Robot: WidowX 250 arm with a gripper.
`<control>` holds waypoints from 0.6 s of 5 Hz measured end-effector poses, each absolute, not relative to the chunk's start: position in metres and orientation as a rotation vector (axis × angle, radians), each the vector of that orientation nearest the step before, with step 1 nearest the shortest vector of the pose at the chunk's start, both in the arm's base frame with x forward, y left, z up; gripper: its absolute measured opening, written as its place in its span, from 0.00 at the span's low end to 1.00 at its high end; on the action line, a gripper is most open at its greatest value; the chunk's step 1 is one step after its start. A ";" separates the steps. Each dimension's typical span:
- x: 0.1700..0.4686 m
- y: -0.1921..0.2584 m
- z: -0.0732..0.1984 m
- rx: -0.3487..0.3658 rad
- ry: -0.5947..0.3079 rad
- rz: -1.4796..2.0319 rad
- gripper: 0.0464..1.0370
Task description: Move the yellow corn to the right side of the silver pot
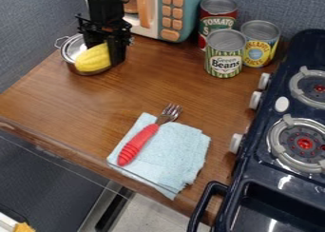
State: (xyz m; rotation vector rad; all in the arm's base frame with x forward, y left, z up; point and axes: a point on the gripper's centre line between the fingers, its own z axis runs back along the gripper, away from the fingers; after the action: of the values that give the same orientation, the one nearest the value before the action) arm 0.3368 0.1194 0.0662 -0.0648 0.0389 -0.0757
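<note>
While grey walls [38, 29] back the wooden counter [76, 102], the pincer [103, 56] grips the yellow toy corn.

A play kitchen set up for robot work — a mock-up, not a lived-in home.
A toy stove [289, 60] with ringed burners stood beside a wooden counter [165, 83], and a teal toy microwave [190, 7] with chunky orange buttons sat at the back near food cans [224, 57]; a black robot gripper [103, 53] hung over the silver pot [71, 46] — all against grey-blue, fabric-like panels [38, 22].
</note>
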 end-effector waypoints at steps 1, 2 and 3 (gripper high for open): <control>0.333 0.117 0.057 -0.073 0.010 -0.095 0.58; 0.334 0.120 0.057 -0.058 0.004 -0.087 0.58; 0.336 0.122 0.054 -0.045 -0.016 -0.112 0.58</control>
State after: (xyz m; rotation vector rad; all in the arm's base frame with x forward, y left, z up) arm 0.3362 0.1215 0.0545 -0.0453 -0.0161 -0.1122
